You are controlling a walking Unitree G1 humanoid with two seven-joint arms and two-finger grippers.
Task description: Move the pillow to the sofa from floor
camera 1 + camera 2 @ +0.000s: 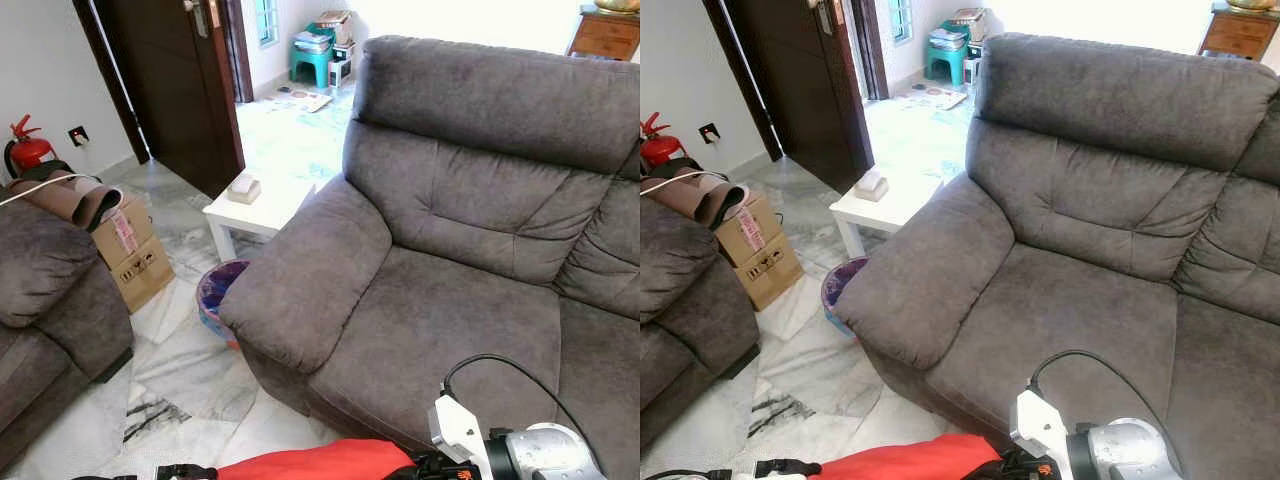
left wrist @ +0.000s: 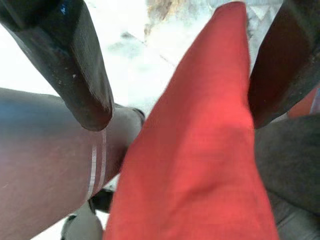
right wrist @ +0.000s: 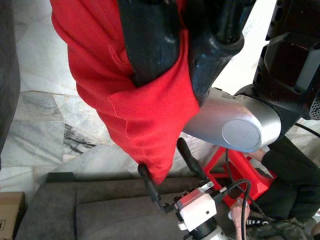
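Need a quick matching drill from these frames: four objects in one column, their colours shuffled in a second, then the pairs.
Things:
1. pillow
2. sofa
3. side table
4. cardboard box

Colours:
A. white
B. brown
C. red
D. dark grey

Pairs: 1-C, 2-D, 3-A, 4-B

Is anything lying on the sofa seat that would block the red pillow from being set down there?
Nothing visible does. The red pillow, pinched by the right gripper with the left gripper around its other end, sits low in front of the sofa. The seat cushion ahead looks bare; only the right arm and its black cable cross in front of it.
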